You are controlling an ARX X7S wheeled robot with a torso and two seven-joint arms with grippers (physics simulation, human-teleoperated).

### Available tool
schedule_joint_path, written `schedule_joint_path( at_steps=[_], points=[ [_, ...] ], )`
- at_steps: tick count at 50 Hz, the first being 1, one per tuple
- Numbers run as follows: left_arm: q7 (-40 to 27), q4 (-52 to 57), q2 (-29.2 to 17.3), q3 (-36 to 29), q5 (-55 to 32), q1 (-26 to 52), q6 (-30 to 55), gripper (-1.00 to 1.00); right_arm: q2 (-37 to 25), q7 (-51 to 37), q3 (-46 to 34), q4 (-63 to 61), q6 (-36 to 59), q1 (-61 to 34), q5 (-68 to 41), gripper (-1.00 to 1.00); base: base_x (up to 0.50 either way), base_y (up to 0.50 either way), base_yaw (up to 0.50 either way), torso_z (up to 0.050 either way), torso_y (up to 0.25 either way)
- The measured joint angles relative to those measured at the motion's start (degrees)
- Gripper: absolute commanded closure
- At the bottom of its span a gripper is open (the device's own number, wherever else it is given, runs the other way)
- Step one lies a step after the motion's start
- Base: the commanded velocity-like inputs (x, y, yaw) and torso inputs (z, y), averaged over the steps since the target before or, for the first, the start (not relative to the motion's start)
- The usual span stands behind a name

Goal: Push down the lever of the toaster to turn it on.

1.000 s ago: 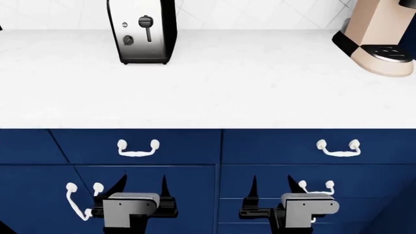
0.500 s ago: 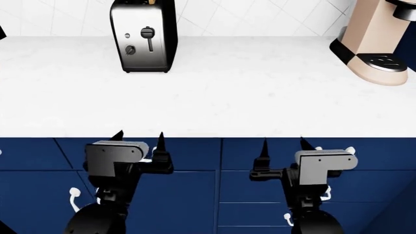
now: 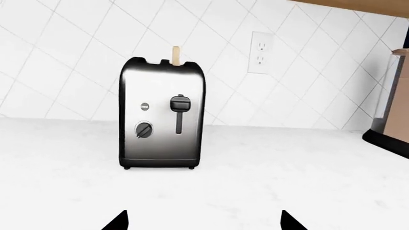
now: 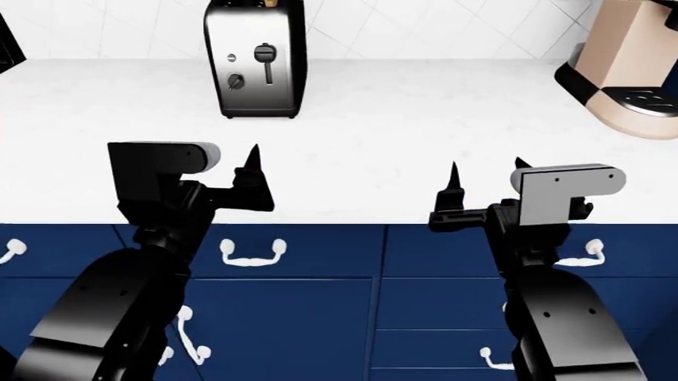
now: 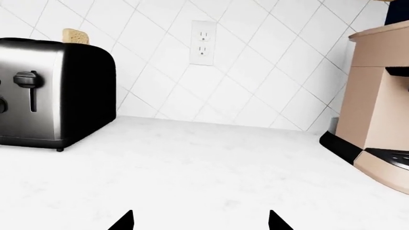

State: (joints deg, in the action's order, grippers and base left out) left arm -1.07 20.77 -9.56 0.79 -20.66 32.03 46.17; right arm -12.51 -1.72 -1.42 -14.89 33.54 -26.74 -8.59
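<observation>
The chrome toaster with black sides stands at the back left of the white counter, a slice of bread poking out of its top. Its black lever is at the top of its slot, above and beside the round knob. The toaster and lever face the left wrist view; they also show in the right wrist view, toaster, lever. My left gripper is open and empty over the counter's front, well short of the toaster. My right gripper is open and empty at the front right.
A beige-and-black coffee machine stands at the back right; it also shows in the right wrist view. A wall outlet sits on the tiled backsplash. Blue drawers with white handles run below the counter's front edge.
Both arms have risen from in front of the drawers to counter height, grippers still open. The head view has shifted, so the toaster sits a little further right in it.
</observation>
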Motion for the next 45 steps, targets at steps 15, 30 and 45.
schedule_joint_path(
  at_steps=[15,30,45],
  points=[
    [-0.33,0.77,-1.0,0.56,-1.1,0.71,1.18,-1.0,-0.52,-0.13,-1.07,-0.78,2.04,-1.55,-0.38,-1.0,0.0,0.5,0.0,0.0,0.0],
    [-0.89,2.1,-1.66,0.35,-1.82,0.67,1.94,-1.0,-0.79,-0.33,-1.37,-1.43,2.3,-1.41,-0.94,-1.0,0.0,0.5,0.0,0.0,0.0],
    [-1.11,2.11,-2.17,-0.01,-2.17,0.45,1.55,-1.0,-0.94,-0.6,-1.64,-1.3,1.96,-1.14,-1.37,-1.0,0.0,0.49,0.0,0.0,0.0]
  ],
)
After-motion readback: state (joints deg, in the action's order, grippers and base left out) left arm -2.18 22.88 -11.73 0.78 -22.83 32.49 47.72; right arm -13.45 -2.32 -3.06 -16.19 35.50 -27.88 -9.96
